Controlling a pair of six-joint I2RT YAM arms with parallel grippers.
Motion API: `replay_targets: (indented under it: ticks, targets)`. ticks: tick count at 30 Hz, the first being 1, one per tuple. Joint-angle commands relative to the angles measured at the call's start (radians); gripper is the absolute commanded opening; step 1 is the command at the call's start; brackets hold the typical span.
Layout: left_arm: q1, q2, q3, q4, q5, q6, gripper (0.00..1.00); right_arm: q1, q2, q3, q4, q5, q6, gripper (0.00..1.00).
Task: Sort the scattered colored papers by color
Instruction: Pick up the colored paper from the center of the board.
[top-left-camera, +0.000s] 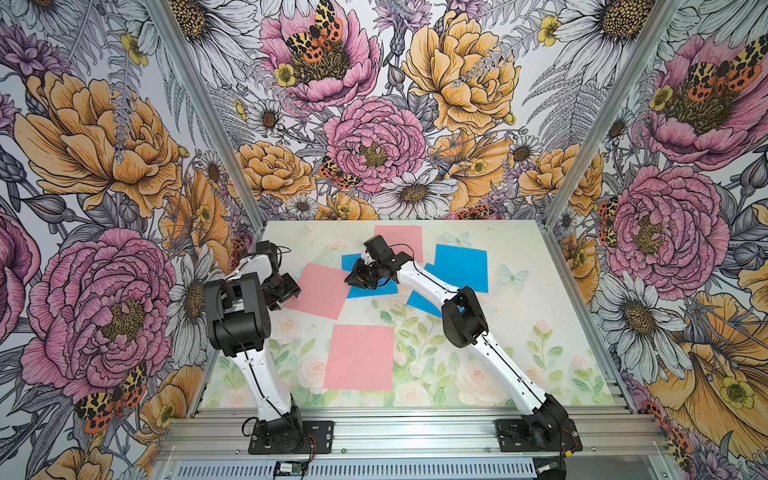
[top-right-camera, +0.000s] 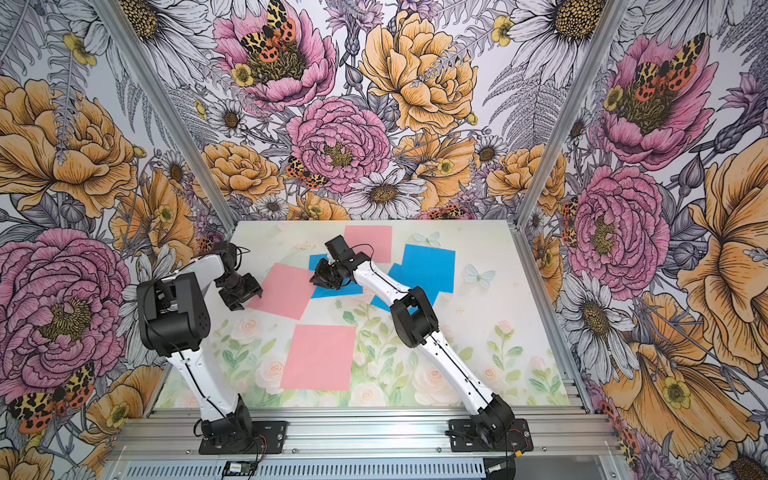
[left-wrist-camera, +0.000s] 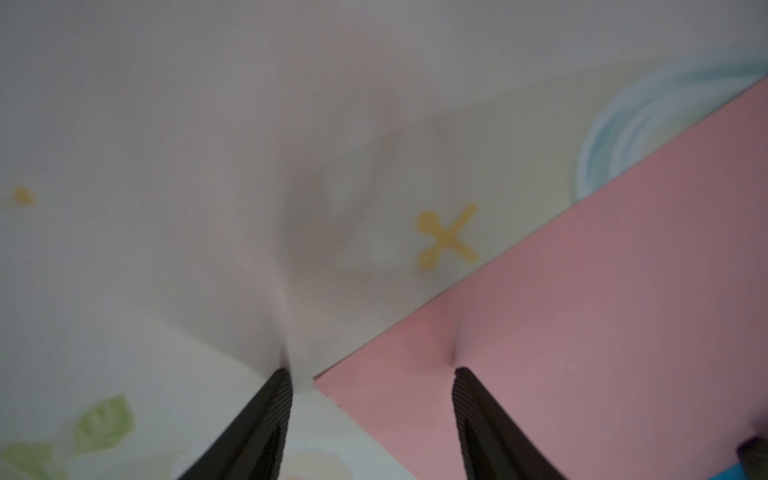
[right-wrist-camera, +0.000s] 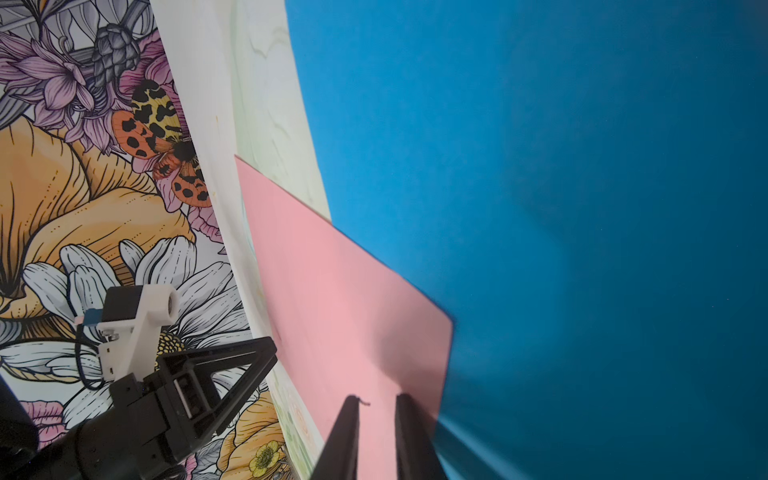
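Left wrist view: left fingers are wide and straddle an edge of mid pink near a corner. One tip is on the bare surface, the other presses a dimple into the sheet. Nothing is held.

Right wrist view: right fingers are narrow, a slit apart, with the tips over mid pink's opposite corner. That corner laps onto a blue. Pink shows through the slit and I can't see anything pinched.

Layout off mid pink, in both top views:
- far pink is beyond it, by the back wall, apart from it
- near pink is on the rail side of it, apart, lying flat
- the lapped blue is tucked under its corner on the right-arm side
- big blue and a third blue are further out that way; they overlap each other and the right arm partly hides them

So the colours aren't grouped yet.

Handling, my read:
- The sheets look thin, near weightless and floppy.
- Flat on a smooth surface, there's no lip to get under.
- They'll likely skate if pushed and crease if pinched hard.
- Best hold is an edge or corner: press one tip on the sheet, close to buckle up a ridge, then pinch that.
- The corner on the blue sits slightly proud, so it's easier to catch, but there's a risk of taking both sheets.
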Motion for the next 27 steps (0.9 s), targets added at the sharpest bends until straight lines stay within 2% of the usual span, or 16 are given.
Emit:
replay_targets:
  ticks: [1,13,17,22,27]
  targets:
    - [-0.003,0.072,-0.036,0.096,0.150,0.007,0.65,-0.015,0.038,-0.015,-0.059,0.021,-0.008,0.20]
    - [-0.025,0.089,-0.035,0.102,0.153,0.001,0.66,-0.017,0.038,-0.013,-0.059,0.021,-0.011,0.20]
    - [-0.042,0.092,-0.049,0.124,0.189,-0.001,0.67,-0.017,0.037,-0.014,-0.059,0.021,-0.012,0.20]
    - [-0.049,0.088,-0.062,0.157,0.271,-0.021,0.68,-0.017,0.036,-0.013,-0.058,0.021,-0.011,0.20]
    - [-0.037,0.065,-0.108,0.253,0.415,-0.074,0.70,-0.017,0.035,-0.013,-0.059,0.018,-0.013,0.20]
